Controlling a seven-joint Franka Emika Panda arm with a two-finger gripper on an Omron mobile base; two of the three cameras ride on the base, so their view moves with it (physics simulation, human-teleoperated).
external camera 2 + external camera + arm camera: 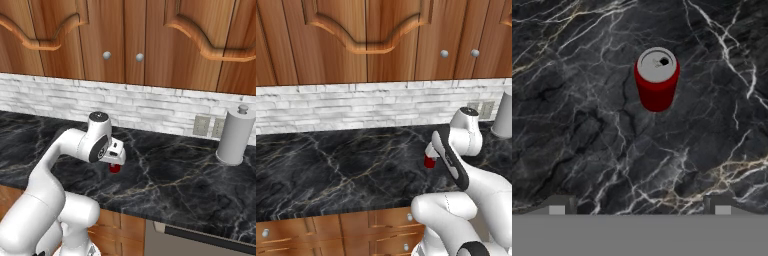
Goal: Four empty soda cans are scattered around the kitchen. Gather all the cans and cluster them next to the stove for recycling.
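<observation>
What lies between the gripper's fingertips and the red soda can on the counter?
Nothing: in the hand view, bare black marble counter runs from the open gripper up to the upright soda can.

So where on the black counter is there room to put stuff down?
Lots of room: the counter is bare to the left of the soda can, from the brick wall to the front edge. In the right base view, there is also a bare stretch between the can and the grey canister. The open tool hovers just short of the can, so that spot is busy.
</observation>
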